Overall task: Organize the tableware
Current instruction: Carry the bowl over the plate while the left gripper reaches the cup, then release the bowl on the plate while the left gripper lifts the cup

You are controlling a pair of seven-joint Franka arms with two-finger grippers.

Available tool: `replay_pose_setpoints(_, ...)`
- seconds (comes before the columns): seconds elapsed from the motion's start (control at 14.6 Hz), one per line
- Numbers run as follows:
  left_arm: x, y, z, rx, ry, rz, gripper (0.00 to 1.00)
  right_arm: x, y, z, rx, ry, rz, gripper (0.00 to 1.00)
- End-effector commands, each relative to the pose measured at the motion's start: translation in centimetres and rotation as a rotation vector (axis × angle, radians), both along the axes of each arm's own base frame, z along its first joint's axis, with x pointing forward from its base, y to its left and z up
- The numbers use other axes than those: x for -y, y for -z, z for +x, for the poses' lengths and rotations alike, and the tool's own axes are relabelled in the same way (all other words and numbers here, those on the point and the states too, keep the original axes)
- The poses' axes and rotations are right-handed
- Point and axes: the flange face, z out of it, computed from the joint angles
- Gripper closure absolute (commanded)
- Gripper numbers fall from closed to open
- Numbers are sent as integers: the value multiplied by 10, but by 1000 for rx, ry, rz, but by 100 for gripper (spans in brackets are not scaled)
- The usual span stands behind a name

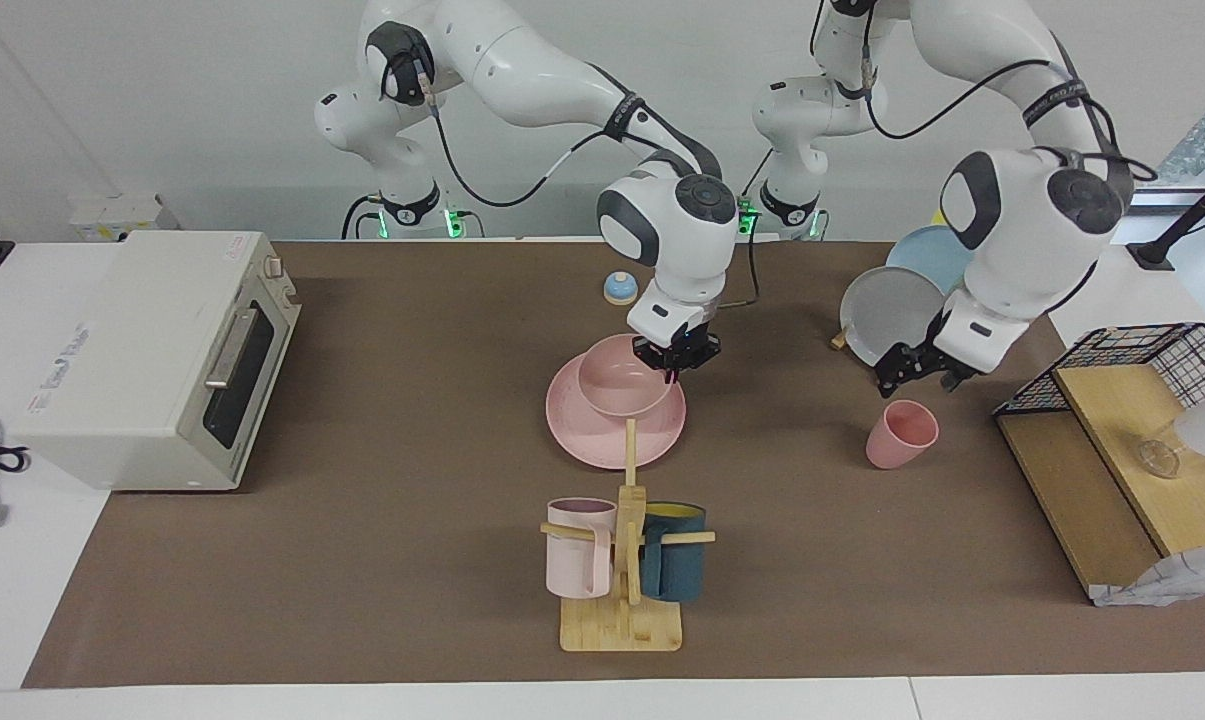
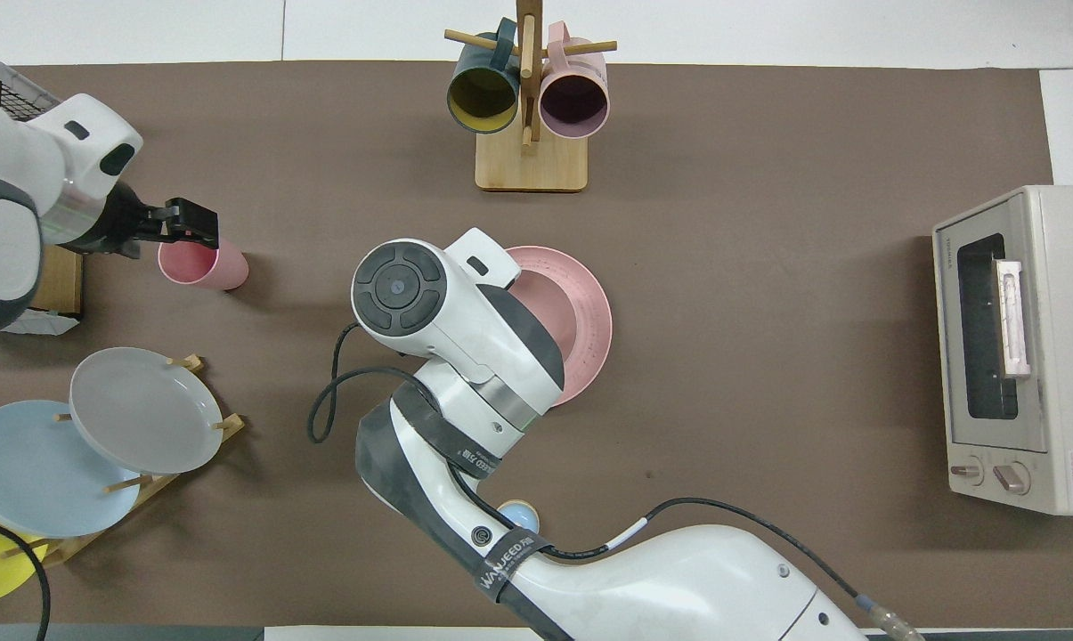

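- the bowl (image 1: 617, 377) is a rounded, matte salmon-pink piece with a smooth, plain inside, sitting upright on the plate (image 1: 587, 437) at the middle of the table.
- the plate is a wide, flat round of the same pink, with a low raised rim; the bowl covers the part of it nearer the robots, and its farther edge shows bare.
- the right gripper (image 1: 674, 357) is clenched on the bowl's rim, at the side toward the left arm's end, with its arm reaching in over the table's middle.
- in the overhead view that arm's wrist hides the bowl and much of the plate (image 2: 589, 307).
- the cup (image 1: 900, 433) is a small tapered tumbler with no handle, in the matching pink, standing upright toward the left arm's end of the table with its open mouth up; it stands well apart from the plate.
- the left gripper (image 1: 917, 372) hangs released, fingers spread, just over the cup (image 2: 202, 264) and not touching it.
- a wooden mug stand (image 1: 622, 590) with a pale-pink mug (image 1: 577, 548) and a teal mug (image 1: 674, 565) stands farther from the robots than the plate.
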Motion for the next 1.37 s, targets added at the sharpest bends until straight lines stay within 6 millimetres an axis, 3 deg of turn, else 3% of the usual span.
replay_pose_setpoints(0.0,8,19,10,16,-27,-1,0,11,2,-9,-2,24,-2,100)
replay_pose_setpoints(0.34,8,35,13,28,-29,-4,0,14,9,-13,7,19,0,100)
replay_pose_setpoints(0.62,8,57,7,34,-28,-3,0,14,10,-13,16,17,7,62)
replay_pose_setpoints(0.75,8,59,6,30,-22,0,13,13,-13,-4,22,24,9,49)
replay_pose_setpoints(0.82,8,61,5,26,-17,2,28,12,-23,-1,8,28,-5,45)
replay_pose_setpoints(0.89,7,62,4,25,-17,4,62,19,-38,10,15,40,-1,42)
replay_pose_setpoints(0.96,6,63,4,22,-10,7,99,38,-57,28,35,67,17,39)
replay_pose_setpoints(1.03,4,63,4,21,-5,11,100,69,-76,46,42,83,33,30)
replay_pose_setpoints(1.16,-1,63,3,21,16,12,100,142,-126,61,24,28,19,0)
replay_pose_setpoints(1.3,-2,62,5,24,19,12,100,229,-172,67,-26,-27,-7,0)
